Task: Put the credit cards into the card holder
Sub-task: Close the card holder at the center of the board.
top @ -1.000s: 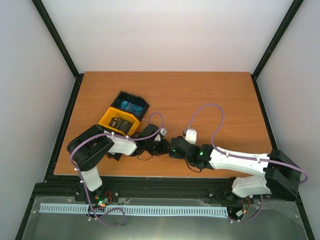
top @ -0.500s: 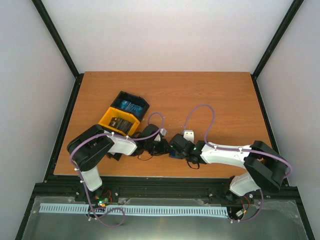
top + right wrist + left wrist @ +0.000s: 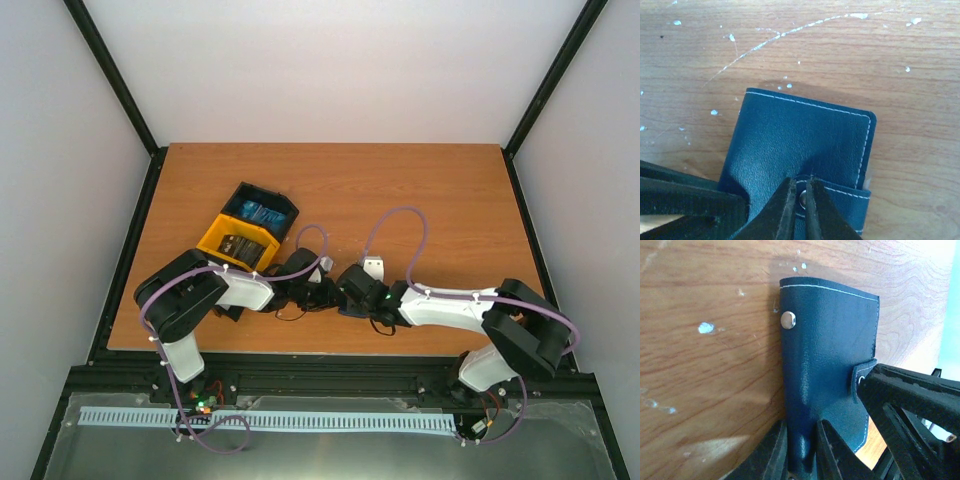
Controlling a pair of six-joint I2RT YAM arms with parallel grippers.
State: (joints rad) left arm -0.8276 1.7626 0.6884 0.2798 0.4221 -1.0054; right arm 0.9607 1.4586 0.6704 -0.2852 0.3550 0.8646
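The card holder is a navy-blue folded wallet with white stitching, lying flat on the wooden table. My left gripper is shut on its lower edge, one finger on each side. My right gripper is pinched shut on the holder's strap, right at the metal snap. The holder's cover faces the right wrist camera. From above, both grippers meet near the table's front, the left gripper beside the right gripper, and they hide the holder. Blue credit cards and dark grey cards lie in the bin.
The black-and-yellow bin tray sits just behind my left arm, at the left of the table. A metal snap stud shows on the holder's side. The table's front edge lies close in front of both grippers.
My right gripper has closed onto the strap and shifted slightly left, with its elbow folding back toward the base. My left gripper has tightened a little on the holder.
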